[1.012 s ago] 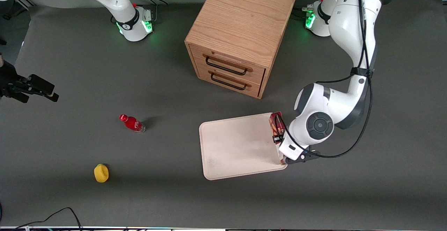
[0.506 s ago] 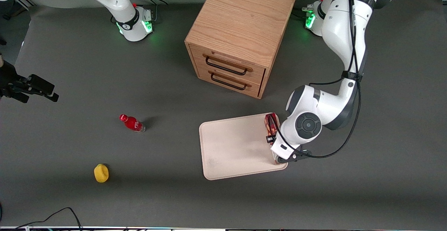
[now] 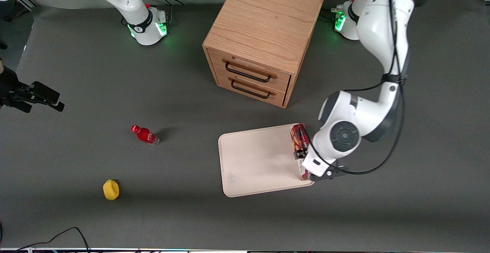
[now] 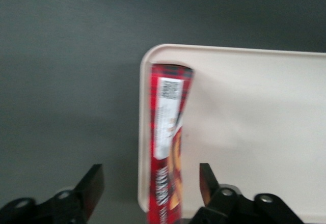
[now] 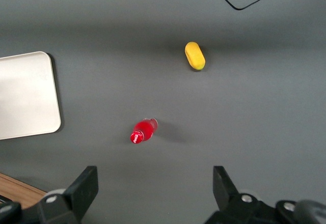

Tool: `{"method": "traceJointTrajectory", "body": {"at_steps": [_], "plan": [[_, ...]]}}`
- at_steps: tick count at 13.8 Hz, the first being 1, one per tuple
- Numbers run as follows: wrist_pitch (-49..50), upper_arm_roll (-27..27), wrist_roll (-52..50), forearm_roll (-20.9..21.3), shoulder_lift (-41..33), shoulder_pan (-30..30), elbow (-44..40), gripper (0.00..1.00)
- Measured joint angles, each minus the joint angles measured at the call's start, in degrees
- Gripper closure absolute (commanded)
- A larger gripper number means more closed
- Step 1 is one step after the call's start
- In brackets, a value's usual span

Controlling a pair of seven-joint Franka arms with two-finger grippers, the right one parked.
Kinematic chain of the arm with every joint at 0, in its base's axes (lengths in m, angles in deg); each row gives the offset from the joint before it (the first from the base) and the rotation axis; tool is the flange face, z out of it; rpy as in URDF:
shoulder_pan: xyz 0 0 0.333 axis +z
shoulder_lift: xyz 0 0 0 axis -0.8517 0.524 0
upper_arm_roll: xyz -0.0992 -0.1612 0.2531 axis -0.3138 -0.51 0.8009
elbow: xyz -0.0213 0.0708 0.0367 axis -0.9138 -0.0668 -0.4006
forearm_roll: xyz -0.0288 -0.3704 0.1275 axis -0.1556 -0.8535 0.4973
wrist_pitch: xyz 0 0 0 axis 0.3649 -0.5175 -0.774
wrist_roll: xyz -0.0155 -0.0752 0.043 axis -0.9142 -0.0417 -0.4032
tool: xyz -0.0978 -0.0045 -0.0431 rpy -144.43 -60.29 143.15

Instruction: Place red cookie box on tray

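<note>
1. The gripper (image 4: pixel 147 193) is seen released, its fingers (image 4: pixel 90 186) spread wide and clear of the red cookie box (image 4: pixel 167 147), which was clasped half a second ago.
2. The box is left lying directly beneath the gripper, along the edge of the tray (image 4: pixel 254 127) toward the working arm's end.
3. The gripper has been drawn back slightly, so placement is judged essentially done; only withdrawal appears to remain.

Even overhead light, soft shadows, wrist view blurred
</note>
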Motion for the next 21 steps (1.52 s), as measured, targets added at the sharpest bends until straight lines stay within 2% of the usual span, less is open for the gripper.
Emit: {"method": "traceJointTrajectory", "body": {"at_steps": [2,5,10,13,17,21], "plan": [[8.2,0.3,2.6,0.2,-4.9,2.8,-0.3,0.0],[17.8,0.7,13.9,0.4,-11.7,8.9,0.1,0.0],[17.6,0.8,28.4,1.4,-21.5,18.4,8.1,0.0],[15.4,0.5,29.4,5.5,-30.4,18.8,15.7,0.0],[15.9,0.6,30.2,6.0,-40.5,19.4,20.6,0.0],[15.5,0.6,30.2,4.4,-41.2,20.1,22.5,0.0]]}}
